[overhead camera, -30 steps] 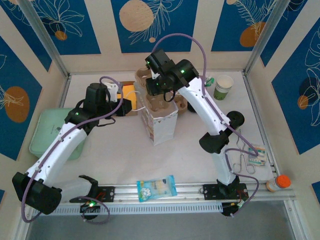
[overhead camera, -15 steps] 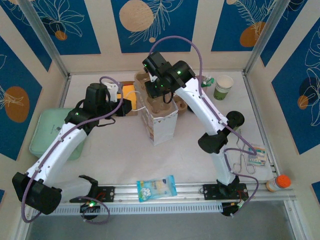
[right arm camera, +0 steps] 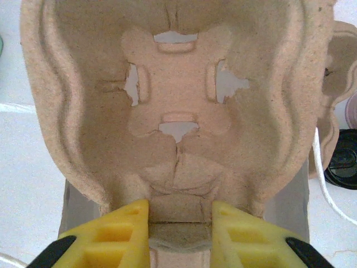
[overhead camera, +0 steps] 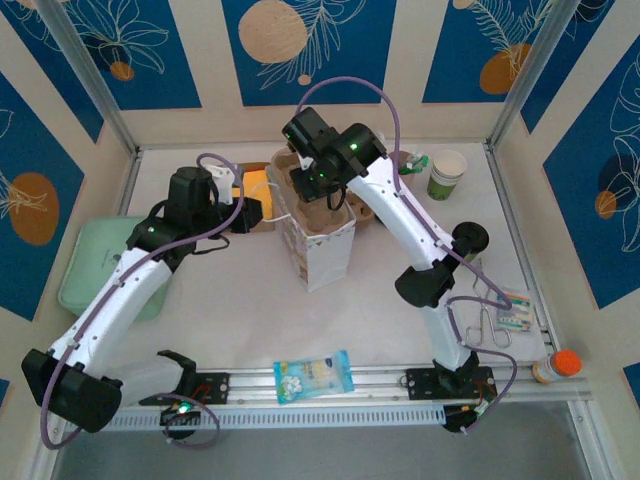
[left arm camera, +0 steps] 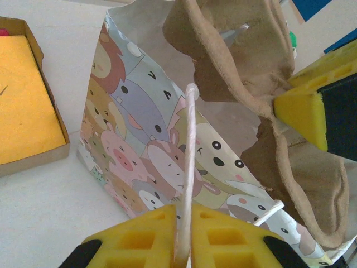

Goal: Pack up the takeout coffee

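Note:
The takeout coffee (overhead camera: 446,176), a green patterned cup with a white rim, stands at the back right of the table. Left of it stands a paper bag (overhead camera: 323,247) printed with cartoon animals (left arm camera: 146,149). My left gripper (overhead camera: 260,214) (left arm camera: 184,237) is shut on the bag's white string handle (left arm camera: 188,162), beside the bag's left edge. My right gripper (overhead camera: 318,188) (right arm camera: 181,222) is closing on a rim of the brown pulp cup carrier (right arm camera: 178,95) (left arm camera: 245,67). The carrier is tilted over the bag's open mouth.
An open box with an orange lining (overhead camera: 256,185) sits behind my left gripper. A pale green tray (overhead camera: 92,266) lies at the left. More pulp carriers (overhead camera: 363,210), a black lid (overhead camera: 470,238), scissors and packets (overhead camera: 504,312), a snack packet (overhead camera: 313,375) and an orange-capped bottle (overhead camera: 557,366) lie around.
My right gripper has come down a little at the carrier over the bag. The left arm still holds the handle in the same place.

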{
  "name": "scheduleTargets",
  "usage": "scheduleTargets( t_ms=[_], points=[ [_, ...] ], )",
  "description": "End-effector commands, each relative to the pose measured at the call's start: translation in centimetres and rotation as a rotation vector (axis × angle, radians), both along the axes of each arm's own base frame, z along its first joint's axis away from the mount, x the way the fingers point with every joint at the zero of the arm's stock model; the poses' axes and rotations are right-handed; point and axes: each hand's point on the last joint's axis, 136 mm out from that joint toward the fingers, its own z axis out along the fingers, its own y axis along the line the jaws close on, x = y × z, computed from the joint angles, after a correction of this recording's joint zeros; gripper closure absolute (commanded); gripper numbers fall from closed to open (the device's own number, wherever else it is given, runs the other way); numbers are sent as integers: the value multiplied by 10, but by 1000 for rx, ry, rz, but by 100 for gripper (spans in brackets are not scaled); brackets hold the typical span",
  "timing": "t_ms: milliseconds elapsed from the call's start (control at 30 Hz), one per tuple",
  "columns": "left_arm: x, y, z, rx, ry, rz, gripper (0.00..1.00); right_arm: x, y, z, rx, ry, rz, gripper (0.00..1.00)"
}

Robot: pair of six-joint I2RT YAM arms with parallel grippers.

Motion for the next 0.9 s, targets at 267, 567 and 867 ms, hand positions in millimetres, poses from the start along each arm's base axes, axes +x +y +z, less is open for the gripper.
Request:
scheduleTargets(
  t_ms=[267,567,867],
  points=[
    [-3,2,7,-16,-23,11,86,-8,-4,-17,-74,41,20,74],
    [-4,3,7,-14,-28,16,86,-12,-5,-24,-86,65,18,75],
    [-4,4,7,-13,-27,17,86,-13,-6,-29,-92,74,17,76]
  ],
)
